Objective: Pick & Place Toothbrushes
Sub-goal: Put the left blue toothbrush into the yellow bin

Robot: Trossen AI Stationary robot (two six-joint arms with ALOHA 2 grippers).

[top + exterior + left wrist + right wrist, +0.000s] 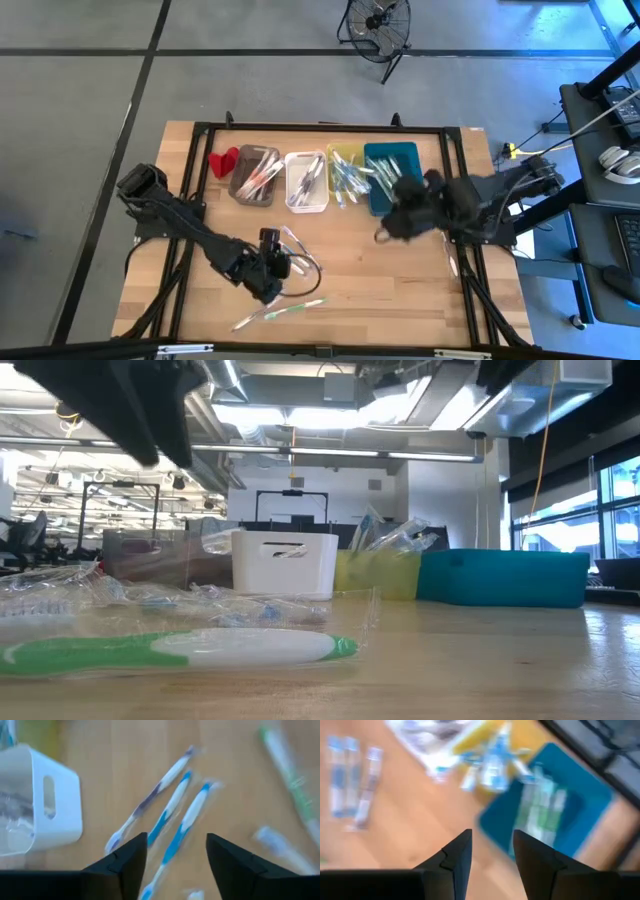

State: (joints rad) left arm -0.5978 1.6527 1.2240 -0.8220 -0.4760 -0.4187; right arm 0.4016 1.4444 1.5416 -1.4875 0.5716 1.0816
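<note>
A wooden table [400, 290] stands under two dark robot arms, seen from above. Along its far edge sits a row of small bins. From the left, there is a small red object [222, 160], then a grey bin [254, 175], a white bin [306, 181], a yellow bin [346, 172] and a teal bin [392, 172]. Each bin holds wrapped toothbrushes.

On the left side of the table, the left gripper [272, 264] hangs low over the wood, toward the near edge. Its fingers [122, 862] stand wide apart and hold nothing. Directly ahead of them, three loose toothbrushes [170, 817] lie flat on the wood, side by side and nearly parallel. Their long axes run roughly along the direction the gripper faces, so they pass lengthwise through the gap between the fingers rather than across it. The white bin is just beyond them. One more green and white toothbrush [280, 311] lies close to the near edge of the table, just beside this gripper. This arm is plainly the nearer one to most of the loose brushes.

On the right side, the right gripper [392, 222] hovers just in front of the teal bin, well apart from most of the loose brushes. Its fingers [455, 860] are parted with nothing between them.

My reading is that the left arm's next pick needs no turn of the wrist to grip across a brush.
</note>
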